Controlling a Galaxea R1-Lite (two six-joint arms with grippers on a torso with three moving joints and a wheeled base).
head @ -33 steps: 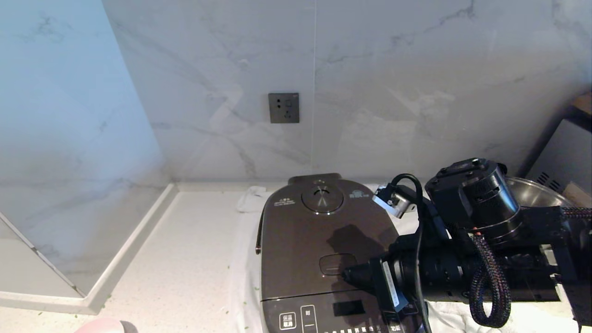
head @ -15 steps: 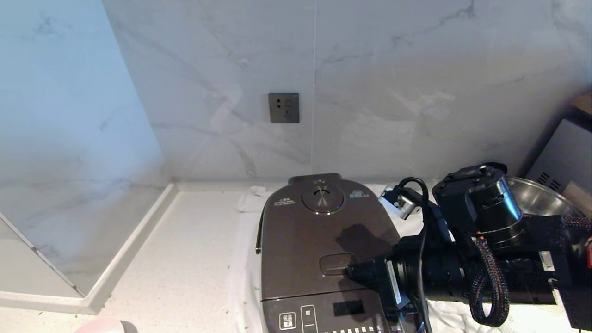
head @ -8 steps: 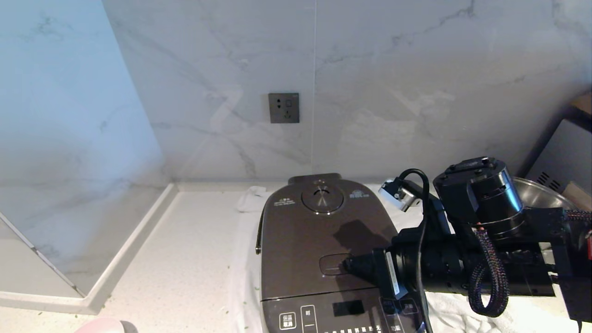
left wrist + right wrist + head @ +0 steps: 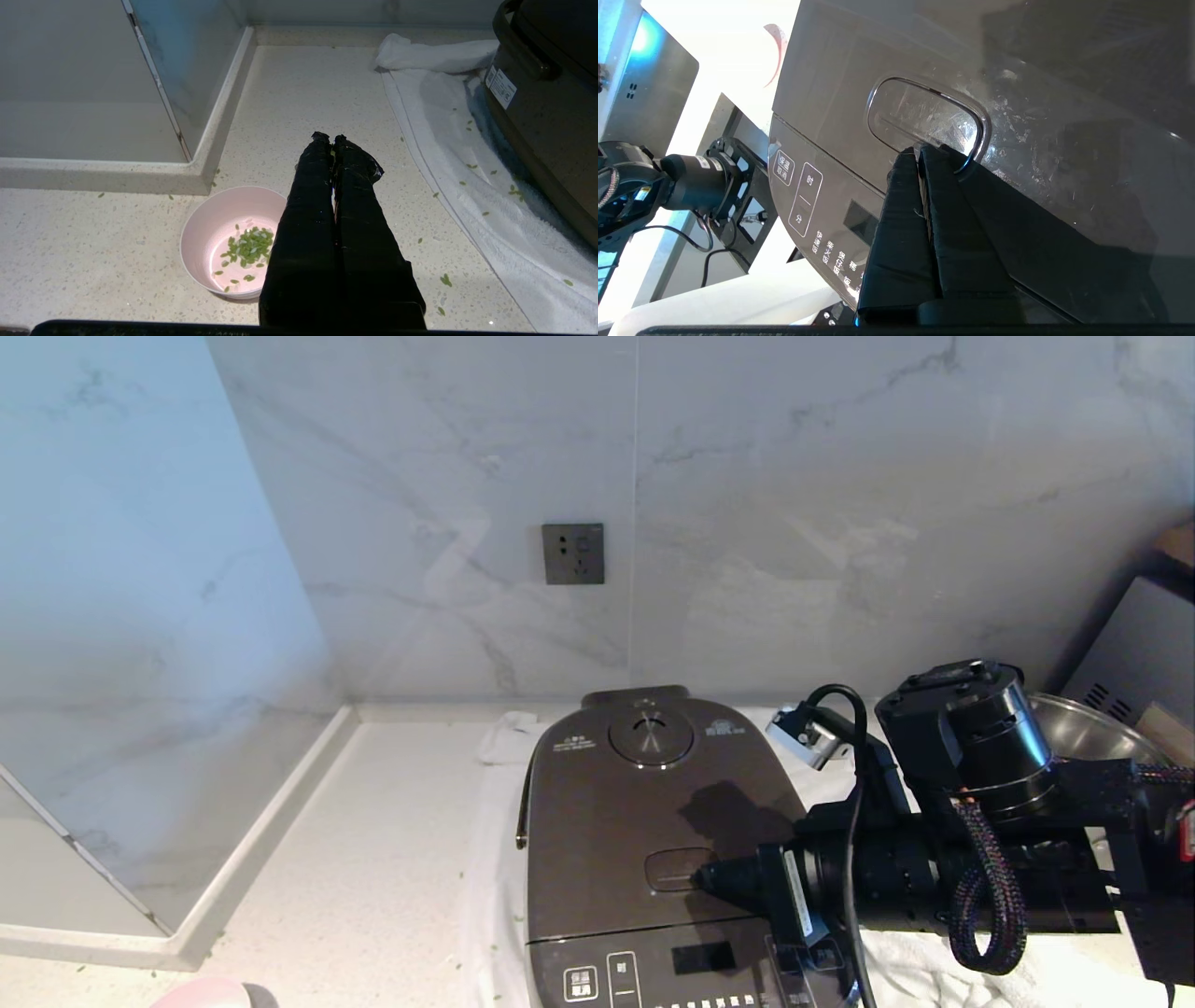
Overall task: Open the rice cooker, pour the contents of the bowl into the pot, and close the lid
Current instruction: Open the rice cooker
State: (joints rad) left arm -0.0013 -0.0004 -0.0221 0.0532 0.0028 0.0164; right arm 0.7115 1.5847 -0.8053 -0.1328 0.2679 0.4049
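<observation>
right claw: fingers pressed together, nothing held; tips at the right-hand edge of the latch button, reaching in from the robot's right.
left claw: fingers together, empty, hanging over the desk left of the cooker, with the bowl just beside it.
rice cooker: stands on a white towel, front panel toward the robot.
lid: down, not yet released.
latch button: oval, long axis across the lid; it lies directly at the right claw's tips, so that arm is by far the nearer.
bowl: on the desk, upright.
contents: green bits inside the bowl; some strays on desk and towel.
</observation>
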